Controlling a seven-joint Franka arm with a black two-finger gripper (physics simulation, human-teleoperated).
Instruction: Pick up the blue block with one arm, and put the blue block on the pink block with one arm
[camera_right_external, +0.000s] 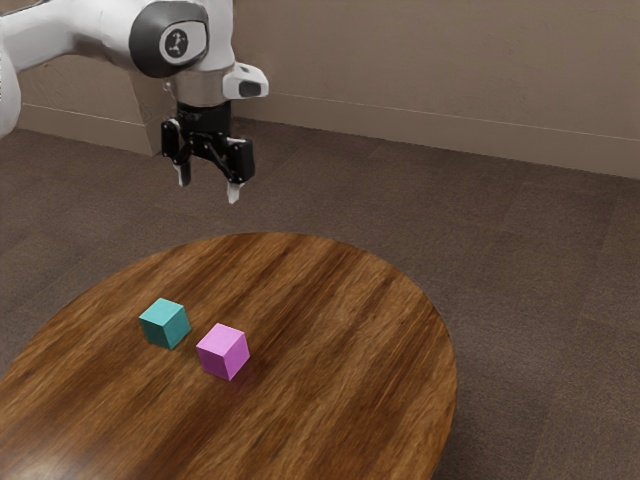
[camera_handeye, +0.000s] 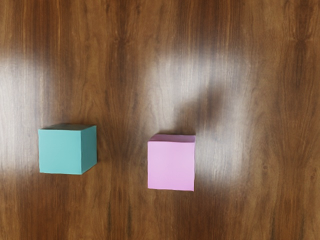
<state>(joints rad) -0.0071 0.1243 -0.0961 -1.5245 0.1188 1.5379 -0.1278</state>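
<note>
My gripper hangs high above the far edge of the round wooden table, fingers spread fairly wide with nothing between them, so it's empty. I read this as a start pose: the hand is up and pointing down so the wrist camera takes in both blocks before any descent. The blue block sits flat on the table at roughly 6 to 7 o'clock from my gripper in the exterior view, well below it, no contact. The pink block is near it, about 4 o'clock from the blue one, not touching. In the wrist view the blue block and pink block lie side by side with bare wood between them. The blue block looks more teal than blue: a plain matte cube with crisp edges and no markings, about the pink one's size, its top face lighter than its sides. The gap probably leaves room for my fingers to straddle blue without nudging pink. Pick not yet begun.
</note>
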